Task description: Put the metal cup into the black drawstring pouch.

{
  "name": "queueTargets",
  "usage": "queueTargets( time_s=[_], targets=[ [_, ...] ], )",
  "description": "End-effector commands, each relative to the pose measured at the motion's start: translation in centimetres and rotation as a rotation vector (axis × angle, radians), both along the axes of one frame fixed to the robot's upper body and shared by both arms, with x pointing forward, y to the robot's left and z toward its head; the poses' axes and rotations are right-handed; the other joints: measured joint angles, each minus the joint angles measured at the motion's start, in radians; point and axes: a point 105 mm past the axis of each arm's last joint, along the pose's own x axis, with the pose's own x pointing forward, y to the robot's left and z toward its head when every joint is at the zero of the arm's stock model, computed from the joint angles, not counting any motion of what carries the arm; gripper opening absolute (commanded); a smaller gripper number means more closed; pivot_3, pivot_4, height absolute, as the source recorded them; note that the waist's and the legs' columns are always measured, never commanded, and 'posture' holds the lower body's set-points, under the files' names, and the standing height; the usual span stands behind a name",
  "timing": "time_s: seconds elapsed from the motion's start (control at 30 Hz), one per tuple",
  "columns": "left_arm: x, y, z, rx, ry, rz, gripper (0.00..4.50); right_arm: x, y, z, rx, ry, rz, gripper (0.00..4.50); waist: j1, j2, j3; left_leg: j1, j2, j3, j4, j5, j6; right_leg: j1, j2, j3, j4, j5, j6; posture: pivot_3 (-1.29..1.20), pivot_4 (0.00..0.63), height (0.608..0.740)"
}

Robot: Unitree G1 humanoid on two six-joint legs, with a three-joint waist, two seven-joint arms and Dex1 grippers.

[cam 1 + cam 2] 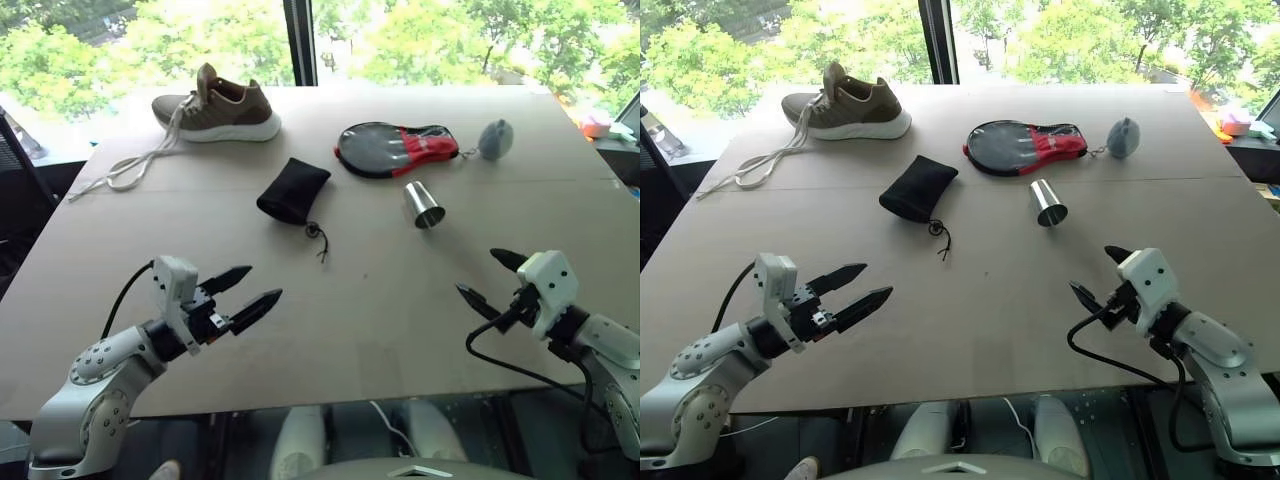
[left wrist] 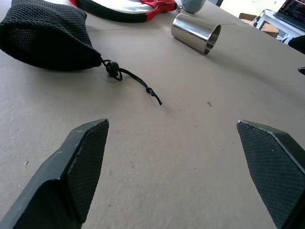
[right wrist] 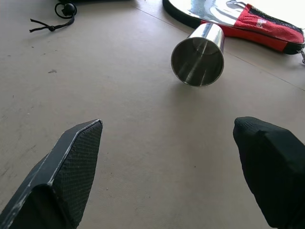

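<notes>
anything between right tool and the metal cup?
Nothing. In the right wrist view, only bare table lies between the open right tool and the metal cup, which lies on its side, mouth toward the tool.

Sneaker [image 1: 222, 108]: far left on the table [image 1: 380, 320]
Paddle case [image 1: 395, 148]: right of sneaker
Grey ball [image 1: 496, 139]: beside the case's right end

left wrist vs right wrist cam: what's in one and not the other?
Left wrist view alone: the soft black fabric drawstring pouch's body and the base of a grey fuzzy ball.

Right wrist view alone: a look straight into the open mouth of the shiny silver metal cup, which lies on its side.

Both: the cup, the pouch's knotted cord, the flat black-and-red paddle-shaped case, the brown tabletop, and each open claw's fingers.
</notes>
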Motion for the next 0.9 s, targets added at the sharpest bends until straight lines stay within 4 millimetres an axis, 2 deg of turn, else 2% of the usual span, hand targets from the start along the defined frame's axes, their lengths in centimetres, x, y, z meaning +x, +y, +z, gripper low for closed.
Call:
queueTargets(
  time_s=[0.03,0.17,0.3,0.47,0.63,0.7,0.77,0.9],
  targets=[
    [0.7,0.4,1.6,-0.002,-0.071,0.038,4.45,0.1,1.3,1.8,0.029,-0.086,0.048,4.5,0.0,0.0,0.0,0.0,0.0,0.0,0.0,0.0,0.0,0.0,0.0,0.0,0.0,0.0,0.0,0.0,0.15,0.74],
    [2.8,1.7,3.0,-0.029,-0.133,0.147,4.45,-0.3,3.5,3.0,0.1,-0.145,0.155,4.5,0.001,0.0,0.0,0.0,0.0,-0.001,0.001,0.0,0.0,0.0,0.001,-0.001,0.001,0.0,0.0,0.0,0.15,0.74],
    [4.5,3.1,3.7,0.042,-0.183,0.225,4.45,-1.9,5.5,4.2,0.129,-0.167,0.301,4.5,0.001,0.0,0.0,0.0,0.0,0.0,0.001,0.0,0.0,0.0,0.001,0.0,0.0,0.001,0.002,0.0,0.15,0.74],
    [7.0,5.2,4.4,0.345,-0.303,0.305,4.45,-3.1,6.7,4.7,0.096,-0.227,0.375,4.5,0.002,-0.001,0.0,0.0,-0.001,-0.001,0.001,0.0,0.0,0.0,0.001,-0.001,0.0,0.001,0.002,0.0,0.15,0.74],
    [9.5,5.2,4.9,0.776,-0.497,0.281,4.45,-4.1,7.4,4.6,0.131,-0.228,0.419,4.5,0.009,-0.001,0.001,-0.001,-0.002,0.0,0.001,0.0,0.0,0.0,0.001,-0.001,0.0,0.001,0.002,0.0,0.15,0.74],
    [10.0,4.1,4.8,0.93,-0.608,0.21,4.45,-4.5,7.6,4.7,0.141,-0.228,0.43,4.5,0.014,-0.002,0.001,-0.001,-0.002,0.0,0.001,0.0,0.0,0.0,0.001,-0.001,0.0,0.001,0.002,0.0,0.15,0.74],
    [10.6,3.2,4.6,1.017,-0.686,0.149,4.45,-4.7,7.7,4.7,0.15,-0.23,0.43,4.5,0.019,-0.002,0.001,-0.001,-0.001,0.001,0.001,0.0,0.0,0.0,0.001,-0.001,0.0,0.001,0.002,0.0,0.15,0.74],
    [12.1,2.7,4.8,1.121,-0.771,0.133,4.45,-4.9,7.5,4.8,0.165,-0.246,0.402,4.5,0.023,-0.003,0.002,-0.001,-0.001,0.001,0.001,0.0,0.0,0.0,0.001,0.0,0.0,0.001,0.002,0.0,0.15,0.74]
  ],
)
